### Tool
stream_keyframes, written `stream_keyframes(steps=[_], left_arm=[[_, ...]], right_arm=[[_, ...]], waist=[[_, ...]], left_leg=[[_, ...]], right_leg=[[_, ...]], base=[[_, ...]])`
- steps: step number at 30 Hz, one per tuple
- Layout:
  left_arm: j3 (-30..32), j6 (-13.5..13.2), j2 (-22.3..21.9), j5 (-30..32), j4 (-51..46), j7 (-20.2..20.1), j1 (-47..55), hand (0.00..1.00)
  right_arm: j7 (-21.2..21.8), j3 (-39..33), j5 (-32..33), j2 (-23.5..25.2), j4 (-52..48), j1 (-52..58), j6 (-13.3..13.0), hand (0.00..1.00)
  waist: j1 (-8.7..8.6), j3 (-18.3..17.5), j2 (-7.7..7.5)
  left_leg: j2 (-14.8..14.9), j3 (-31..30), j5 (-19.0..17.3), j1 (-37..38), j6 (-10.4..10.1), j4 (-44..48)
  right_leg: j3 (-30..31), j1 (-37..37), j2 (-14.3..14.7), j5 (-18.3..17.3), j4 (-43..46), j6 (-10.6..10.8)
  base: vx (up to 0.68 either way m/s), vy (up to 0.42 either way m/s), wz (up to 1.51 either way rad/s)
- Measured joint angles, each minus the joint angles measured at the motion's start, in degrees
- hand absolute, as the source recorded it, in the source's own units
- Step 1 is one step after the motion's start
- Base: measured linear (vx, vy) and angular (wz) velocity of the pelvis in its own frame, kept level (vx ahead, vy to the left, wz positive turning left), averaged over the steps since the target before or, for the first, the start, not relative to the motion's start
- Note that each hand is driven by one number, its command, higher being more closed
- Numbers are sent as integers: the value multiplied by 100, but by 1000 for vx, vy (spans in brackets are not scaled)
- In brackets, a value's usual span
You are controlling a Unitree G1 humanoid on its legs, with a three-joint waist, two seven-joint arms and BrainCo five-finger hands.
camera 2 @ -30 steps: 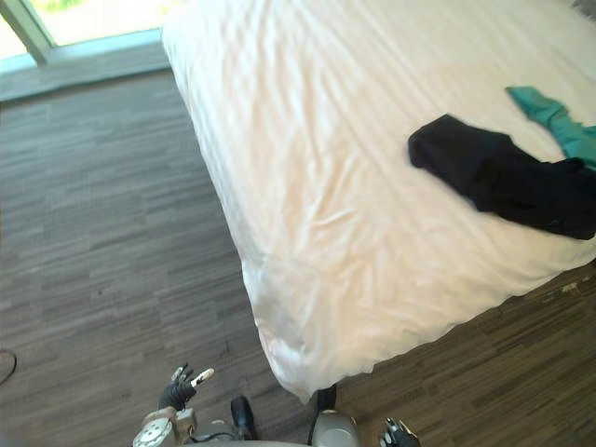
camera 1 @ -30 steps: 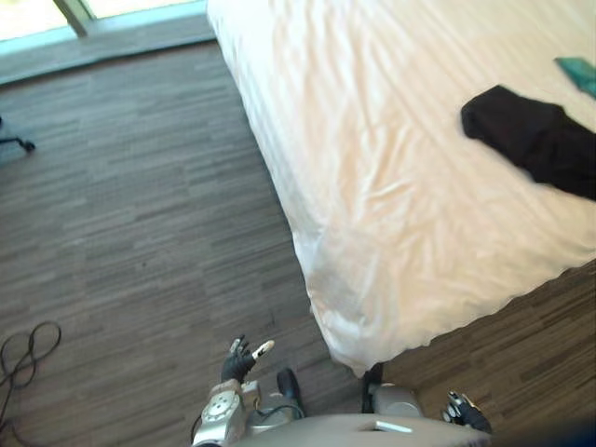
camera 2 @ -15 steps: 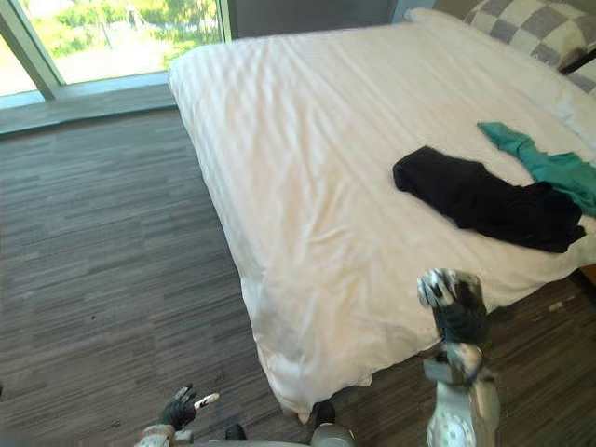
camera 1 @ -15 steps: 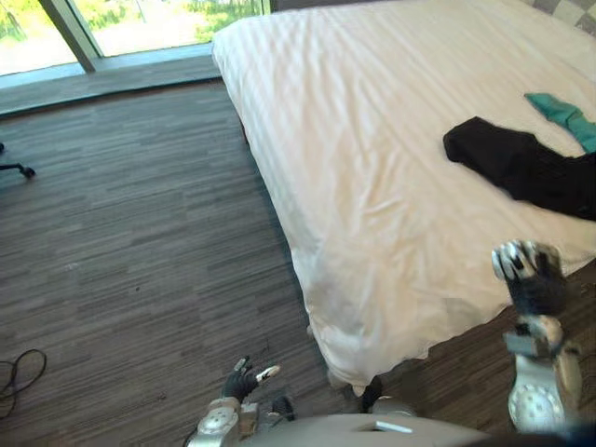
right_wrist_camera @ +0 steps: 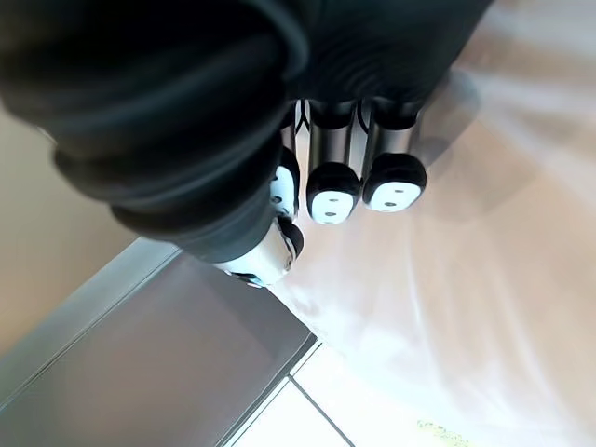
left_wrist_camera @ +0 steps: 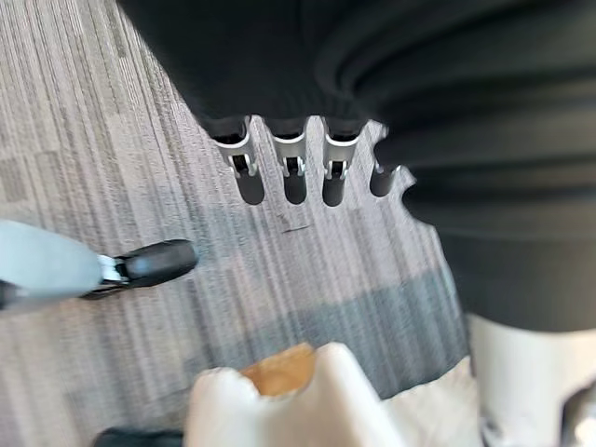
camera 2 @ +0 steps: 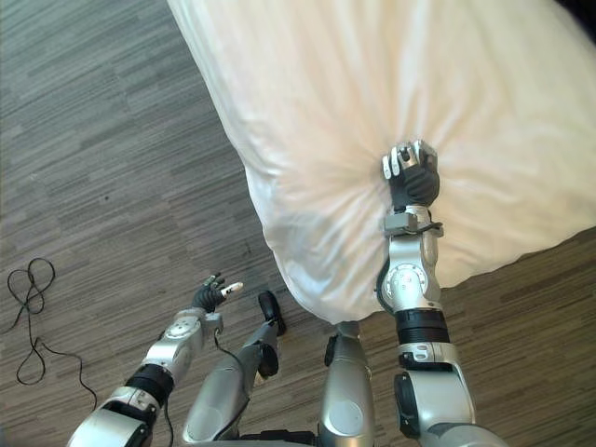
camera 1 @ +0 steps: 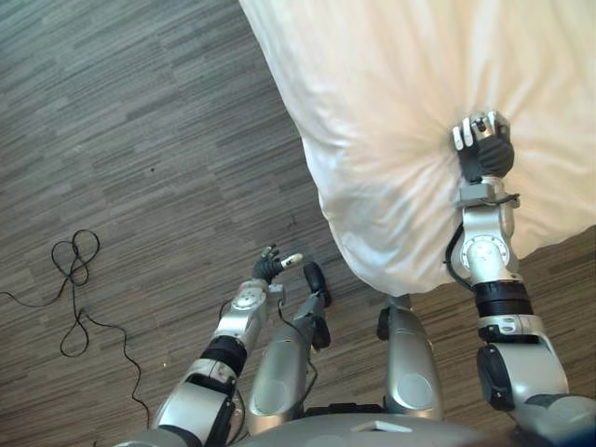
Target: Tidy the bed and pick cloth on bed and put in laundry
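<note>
Recorder: Position of right hand [camera 1: 482, 147]?

Spotter: On top of the white bed cover [camera 1: 372, 74], near the bed's corner, arm stretched out from the lower right. Fingers curled in, white tips tucked under. Creases in the cover run in from all sides and meet at the hand. Reads as a fistful of fabric held tight.

Recorder: Lie of the cover?

Spotter: Spread over the bed, its corner hanging over the edge toward the wood-plank floor [camera 1: 140, 121]. Smoother farther up, rumpled around the grip.

Recorder: Left hand [camera 1: 273, 266]?

Spotter: Low, over the floor, off to the side of the hanging corner and not touching it. Fingers loose and a little spread, thumb out to the side, nothing in it. Its own wrist view shows the fingers straight above the planks.
</note>
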Motion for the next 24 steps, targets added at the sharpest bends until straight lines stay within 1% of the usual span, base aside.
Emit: stream_keyframes(steps=[1, 3, 4, 6, 7, 8, 9, 10, 11, 12, 13, 14, 16, 17, 18, 20, 21, 22, 23, 24], left_arm=[[64, 15, 30, -2, 1, -5, -7, 0], [298, 33, 148, -98, 11, -107, -35, 0], [342, 34, 158, -101, 12, -119, -53, 0], [448, 29, 225, -146, 10, -289, -127, 0], [505, 29, 227, -152, 10, -333, -143, 0], [603, 22, 226, -203, 9, -384, -167, 0], [638, 20, 221, -204, 9, -409, -167, 0], [678, 16, 213, -207, 9, -467, -154, 0], [760, 15, 202, -208, 11, -494, -119, 0], [814, 14, 192, -208, 12, -493, -97, 0], [872, 6, 175, -208, 29, -496, -68, 0], [947, -37, 111, -208, 92, -499, -66, 0], [1015, -157, -30, -208, 147, -511, -40, 0], [1022, -228, -107, -207, 146, -571, 38, 0], [1027, -257, -135, -207, 144, -594, 92, 0], [1029, -258, -189, -205, 155, -644, 344, 0], [1029, -245, -225, -197, 155, -709, 605, 0], [1029, -241, -239, -197, 155, -711, 665, 0], [1029, -240, -302, -178, 154, -726, 933, 0], [1029, -241, -375, -102, 154, -742, 1179, 0]], right_arm=[[18, -57, -2, 19, -1, 9, -1, 100], [44, -458, 0, 90, -8, 136, 6, 100], [44, -620, 6, 93, -15, 227, 6, 100], [19, -1343, 97, 78, -6, 719, 28, 100], [-25, -1515, 118, 53, 14, 868, 34, 100], [-223, -1927, 191, -4, 170, 1178, 92, 100], [-341, -2117, 224, -50, 328, 1323, 128, 100], [-562, -2506, 232, -99, 703, 1652, 227, 100], [-691, -2784, 228, -76, 918, 1996, 304, 100], [-726, -2904, 222, -41, 949, 2198, 349, 100], [-785, -3037, 213, -28, 972, 2553, 406, 0], [-816, -3201, 211, -29, 974, 2841, 435, 0], [-782, -3457, 207, -47, 969, 3187, 433, 0], [-666, -3584, 60, -43, 973, 3370, 448, 0], [-583, -3603, -77, -38, 989, 3456, 465, 0], [-337, -3587, -516, 19, 1010, 3589, 572, 0], [-119, -3547, -936, 135, 1038, 3605, 661, 0], [-78, -3525, -1016, 165, 1046, 3616, 671, 0], [57, -3393, -1341, 303, 1156, 3680, 673, 0], [153, -3206, -1717, 471, 1268, 3799, 627, 0]], waist=[[9, 2, -35], [48, 8, -214], [63, 4, -249], [117, -2, -396], [118, -2, -415], [127, 7, -455], [127, 6, -464], [131, 6, -464], [130, 5, -462], [107, 2, -455], [60, -2, -438], [23, -13, -411], [16, -32, -373], [15, -82, -341], [18, -105, -355], [21, -239, -340], [27, -314, -291], [28, -343, -276], [37, -535, -208], [88, -768, -136]], left_leg=[[13, 43, -8, -15, -4, 5], [90, 242, -56, -30, -38, 61], [112, 280, -80, -30, -44, 91], [220, 463, -225, -7, -78, 281], [251, 501, -262, -5, -88, 332], [297, 611, -320, 44, -111, 375], [313, 657, -336, 79, -133, 376], [352, 799, -367, 163, -180, 375], [400, 950, -390, 257, -216, 385], [428, 1017, -402, 319, -235, 386], [487, 1114, -438, 466, -287, 400], [542, 1173, -470, 621, -335, 430], [637, 1218, -525, 850, -390, 459], [700, 1223, -611, 942, -383, 469], [712, 1227, -629, 985, -384, 463], [758, 1213, -624, 1032, -390, 477], [779, 1214, -617, 1185, -399, 471], [780, 1213, -617, 1217, -399, 467], [781, 1212, -617, 1347, -400, 418], [777, 1206, -617, 1437, -408, 376]], right_leg=[[38, -29, 12, 0, 0, 0], [143, -116, 70, 2, 24, -5], [183, -127, 88, 0, 35, -12], [323, -126, 166, 1, 48, -32], [369, -124, 186, -2, 52, -37], [424, -123, 224, -5, 61, -49], [442, -119, 239, -7, 68, -54], [540, -117, 257, -13, 87, -63], [604, -89, 303, -22, 98, -77], [627, -60, 330, -26, 98, -82], [655, 45, 385, -35, 99, -95], [649, 189, 430, -60, 99, -131], [585, 412, 506, -99, 101, -170], [527, 514, 559, -184, 116, -199], [497, 557, 568, -237, 134, -205], [358, 632, 586, -267, 154, -243], [295, 799, 594, -301, 168, -242], [279, 834, 594, -313, 172, -240], [225, 945, 594, -372, 202, -222], [178, 1026, 591, -435, 225, -221]], base=[[-28, -55, -28], [-24, -53, -32], [2, -47, -34], [38, -66, -41], [67, -62, -47], [59, -37, -38], [88, -38, -54], [107, -35, -58], [113, -38, -60], [121, -55, -58], [123, -66, -46], [120, -65, -39], [93, -62, -12], [60, -51, 3], [34, -42, 10], [12, -44, 15], [10, -39, 14], [19, -25, 13], [15, -6, 12], [15, -6, 14]])
